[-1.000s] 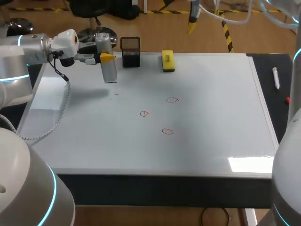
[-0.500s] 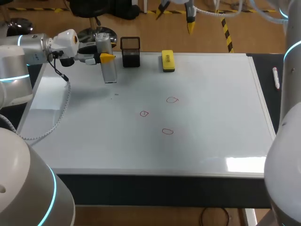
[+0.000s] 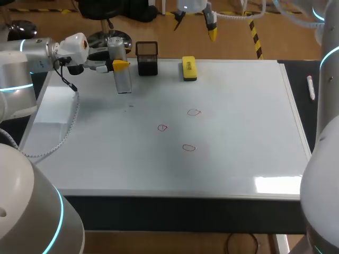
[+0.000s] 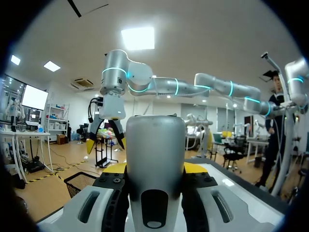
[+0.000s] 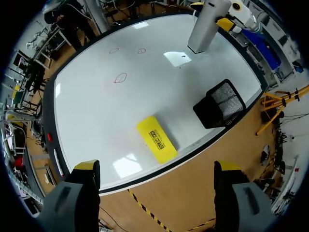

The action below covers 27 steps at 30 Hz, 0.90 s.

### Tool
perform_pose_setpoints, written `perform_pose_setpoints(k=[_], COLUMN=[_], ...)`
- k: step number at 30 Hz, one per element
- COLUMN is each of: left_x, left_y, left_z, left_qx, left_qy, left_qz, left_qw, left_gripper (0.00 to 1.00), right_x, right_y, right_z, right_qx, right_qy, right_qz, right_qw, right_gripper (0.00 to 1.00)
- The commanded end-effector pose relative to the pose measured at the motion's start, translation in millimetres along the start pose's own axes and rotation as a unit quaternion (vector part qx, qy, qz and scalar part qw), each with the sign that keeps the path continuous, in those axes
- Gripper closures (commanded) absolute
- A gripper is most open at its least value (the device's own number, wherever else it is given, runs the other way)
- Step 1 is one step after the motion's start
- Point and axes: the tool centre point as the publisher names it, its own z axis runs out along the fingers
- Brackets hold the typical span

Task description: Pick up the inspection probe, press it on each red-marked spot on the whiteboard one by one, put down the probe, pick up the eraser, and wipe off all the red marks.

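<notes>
Left hand (image 3: 120,64) clamped on grey probe (image 3: 122,78), fingers either side; right hand (image 3: 195,26) wide open, high above yellow eraser (image 3: 188,68).

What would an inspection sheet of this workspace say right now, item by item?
Surface: whiteboard, three red marks not wiped.
Job's things: inspection probe held upright, away from the marks; yellow eraser lying near the far edge.
Clutter: black mesh holder beside the eraser; marker pen off the board.
Grippers: left gripper shut on probe; right gripper open, above the far edge.
Cables: coiled white cable draped on the board.
Surroundings: wooden floor with yellow-black tape, chair behind the board, a person standing in the lab.
</notes>
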Motion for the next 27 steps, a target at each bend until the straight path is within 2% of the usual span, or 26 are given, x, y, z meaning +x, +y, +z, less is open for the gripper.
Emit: perform_pose_setpoints(k=[1, 7, 14, 21, 27], left_x=[-0.3, -0.3, -0.3, -0.3, -0.3], left_y=[-0.7, -0.7, -0.7, -0.7, -0.7], left_z=[0, 0, 0, 0, 0], left_qx=[0.0, 0.0, 0.0, 0.0, 0.0], left_qy=[0.0, 0.0, 0.0, 0.0, 0.0], left_qz=[0.0, 0.0, 0.0, 0.0, 0.0], left_qw=[1.0, 1.0, 1.0, 1.0, 1.0], left_gripper=[1.0, 1.0, 1.0, 1.0, 1.0], right_x=[6, 12, 18, 13, 8], right_y=[4, 6, 10, 15, 19], right_z=[10, 17, 27, 31, 41], right_qx=[0.046, 0.059, 0.066, 0.085, 0.082], right_qy=[-0.022, -0.044, -0.05, -0.068, -0.06], right_qz=[-0.01, -0.021, -0.051, -0.095, -0.136], right_qw=[0.999, 0.997, 0.995, 0.99, 0.985], right_gripper=[0.0, 0.0, 0.0, 0.0, 0.0])
